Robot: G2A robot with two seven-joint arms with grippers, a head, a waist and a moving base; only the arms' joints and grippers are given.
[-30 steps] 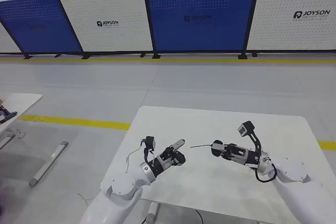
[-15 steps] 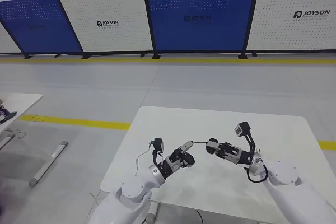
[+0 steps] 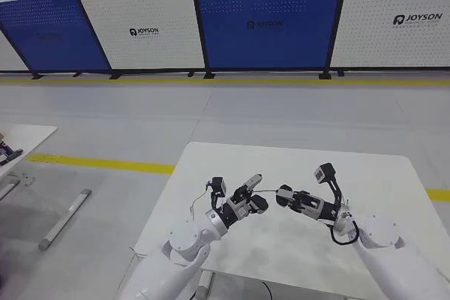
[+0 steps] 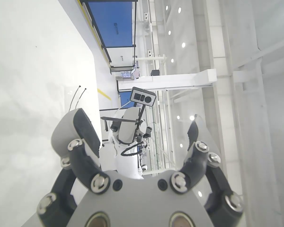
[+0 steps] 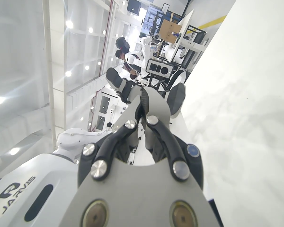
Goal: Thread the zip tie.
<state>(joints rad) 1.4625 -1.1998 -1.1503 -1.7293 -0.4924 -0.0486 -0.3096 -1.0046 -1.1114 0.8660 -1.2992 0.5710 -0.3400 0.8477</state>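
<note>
A thin black zip tie [image 3: 267,192] is held level above the white table [image 3: 322,165] by my right gripper [image 3: 286,196], which is shut on one end of it. The free end points at my left gripper [image 3: 253,193], which is open and stands right at the tie's tip. In the left wrist view the open left gripper [image 4: 136,115] frames the right gripper [image 4: 127,125] and the zip tie [image 4: 116,119] sticking out of it. In the right wrist view the right gripper [image 5: 142,93] is pressed shut, with the left gripper's fingers [image 5: 177,95] spread just beyond it.
Two spare black zip ties [image 4: 77,95] lie side by side on the table beyond the left gripper. The table's far edge [image 3: 285,146] and its rounded corner are well away from both arms. A second table [image 3: 15,142] stands off to the left.
My left gripper has moved right and up toward the zip tie's free end, closing the gap. The right gripper shifted slightly left a second ago and has held still since.
</note>
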